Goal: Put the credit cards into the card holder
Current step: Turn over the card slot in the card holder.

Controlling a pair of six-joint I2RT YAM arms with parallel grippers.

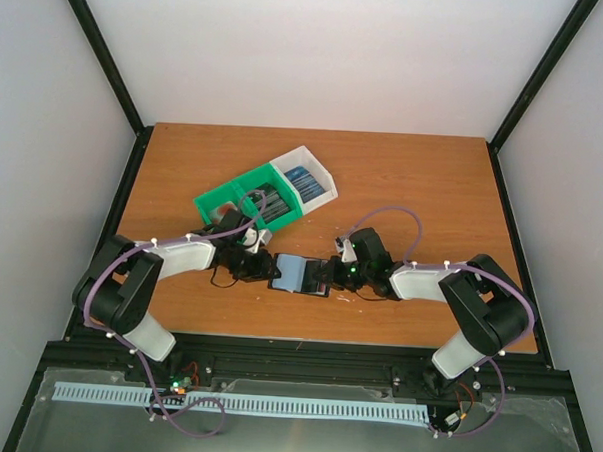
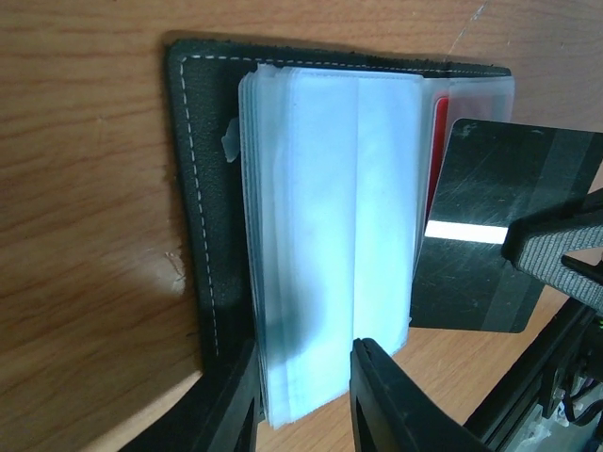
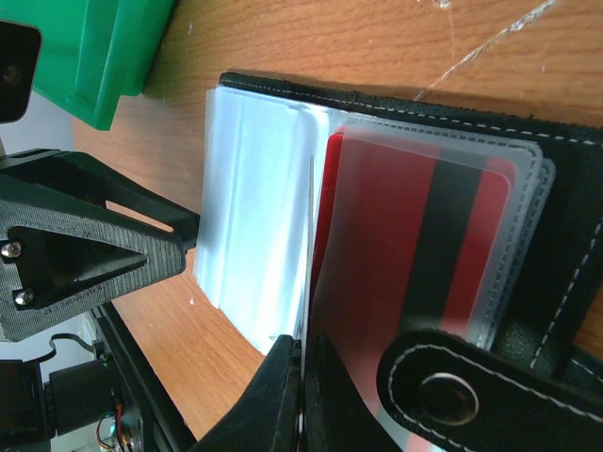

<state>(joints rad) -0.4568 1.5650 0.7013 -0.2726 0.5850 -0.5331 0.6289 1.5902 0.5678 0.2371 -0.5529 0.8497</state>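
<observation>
The black card holder lies open on the table between my two grippers. Its pale blue sleeves stand up as a stack. My left gripper is partly open at the near edge of that stack, one finger on each side. My right gripper is shut on a dark card, seen edge-on in the right wrist view, with its edge at the sleeves. A red card with a black stripe sits inside a clear sleeve. The snap tab lies beside my right fingers.
A green and white three-compartment bin stands just behind the left gripper, holding several blue cards and dark cards. Its green corner shows in the right wrist view. The left gripper reaches in from the left there.
</observation>
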